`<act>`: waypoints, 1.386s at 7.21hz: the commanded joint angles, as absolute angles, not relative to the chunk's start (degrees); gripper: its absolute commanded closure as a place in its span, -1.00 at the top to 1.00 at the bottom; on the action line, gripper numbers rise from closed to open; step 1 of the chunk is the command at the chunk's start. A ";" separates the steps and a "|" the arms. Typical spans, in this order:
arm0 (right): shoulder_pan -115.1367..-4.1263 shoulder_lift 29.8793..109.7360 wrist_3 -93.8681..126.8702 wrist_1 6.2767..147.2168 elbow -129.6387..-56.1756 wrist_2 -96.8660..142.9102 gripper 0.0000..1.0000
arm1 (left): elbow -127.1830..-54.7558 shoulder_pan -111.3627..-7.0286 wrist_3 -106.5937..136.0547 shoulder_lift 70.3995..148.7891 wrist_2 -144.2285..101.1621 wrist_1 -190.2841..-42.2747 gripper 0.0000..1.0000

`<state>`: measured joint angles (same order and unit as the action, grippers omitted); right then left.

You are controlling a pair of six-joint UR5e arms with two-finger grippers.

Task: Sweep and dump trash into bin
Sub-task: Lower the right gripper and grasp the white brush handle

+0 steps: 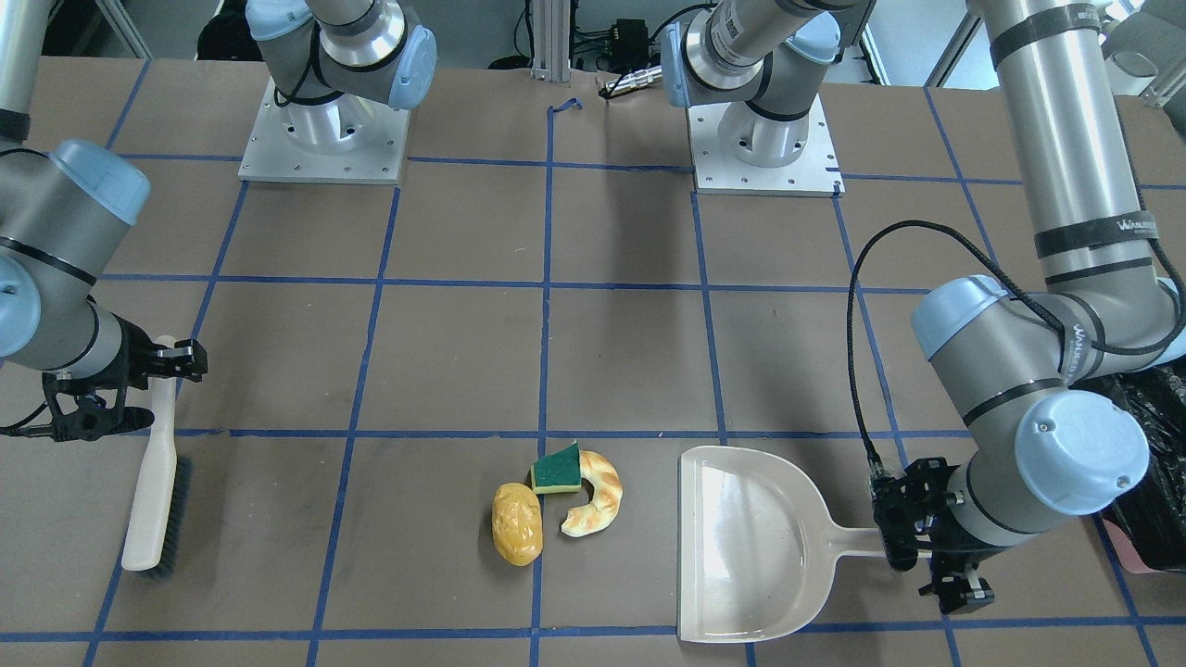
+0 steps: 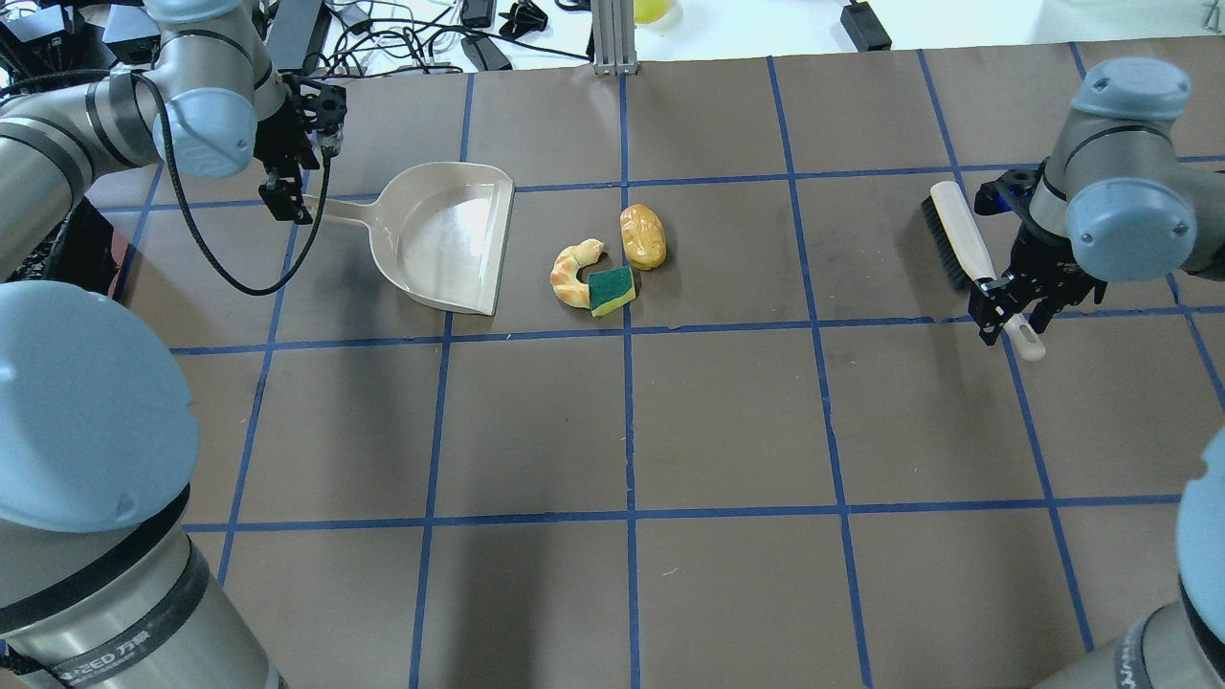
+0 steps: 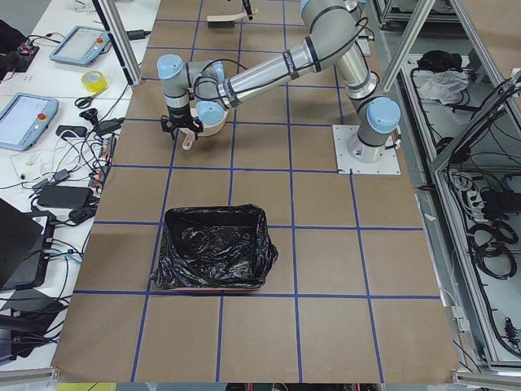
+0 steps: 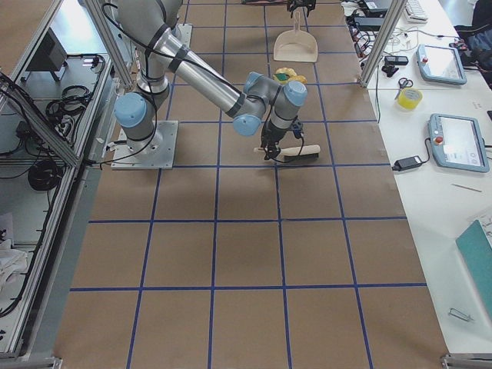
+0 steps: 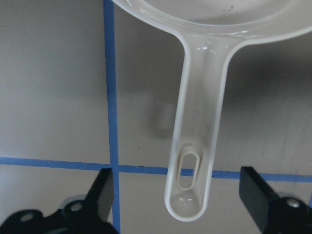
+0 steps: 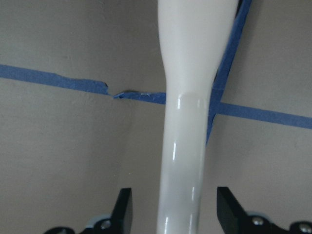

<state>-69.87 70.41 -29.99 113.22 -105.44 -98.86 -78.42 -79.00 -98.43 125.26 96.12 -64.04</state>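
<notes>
The bread roll (image 1: 517, 523), croissant piece (image 1: 598, 496) and green-yellow sponge wedge (image 1: 557, 471) lie together on the table, just off the beige dustpan's (image 1: 750, 547) open lip. They also show in the overhead view: roll (image 2: 643, 236), croissant (image 2: 569, 273), sponge (image 2: 612, 289). My left gripper (image 5: 179, 195) is open, its fingers on either side of the dustpan handle (image 5: 195, 146) without touching it. My right gripper (image 6: 178, 209) is open around the white brush handle (image 6: 187, 97). The brush (image 2: 957, 234) lies on the table. The bin (image 3: 167, 273), lined with a black bag, stands beyond my left arm.
The bin's black bag (image 1: 1154, 500) shows at the edge of the front view behind my left arm's elbow. Blue tape lines grid the brown table (image 2: 727, 421). Both arm bases (image 1: 324, 139) sit at the robot's side. Cables and boxes lie past the far edge.
</notes>
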 commanded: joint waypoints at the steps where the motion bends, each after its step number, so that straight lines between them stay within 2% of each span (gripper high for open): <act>1: -69.79 70.49 -29.45 113.03 -105.47 -98.79 -0.37 | -78.66 -79.01 -98.35 125.51 95.80 -65.92 0.84; 2: -69.79 70.58 -29.36 113.03 -105.21 -98.70 -0.95 | -78.75 -79.01 -98.26 125.51 95.89 -66.00 0.84; 4: -69.79 70.93 -28.74 112.94 -104.68 -98.18 -1.00 | -78.93 -79.19 -97.48 125.51 95.80 -66.53 0.84; 6: -70.31 71.19 -26.04 112.77 -103.20 -97.73 -1.00 | -79.45 -79.28 -95.54 125.33 95.71 -66.53 0.65; 8: -73.28 71.89 -18.75 109.69 -100.82 -94.51 -1.00 | -79.45 -79.28 -96.50 125.33 95.45 -66.45 0.29; 9: -75.74 72.42 -18.02 109.60 -100.72 -92.66 -1.00 | -79.63 -79.19 -96.59 125.25 93.88 -66.45 -0.05; 10: -79.33 72.42 -17.41 107.95 -100.72 -92.20 -1.00 | -79.72 -79.19 -96.33 125.07 93.78 -66.45 -0.27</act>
<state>-75.45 72.15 -18.74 109.42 -100.93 -93.54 -79.58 -79.23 -96.45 125.23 94.42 -66.45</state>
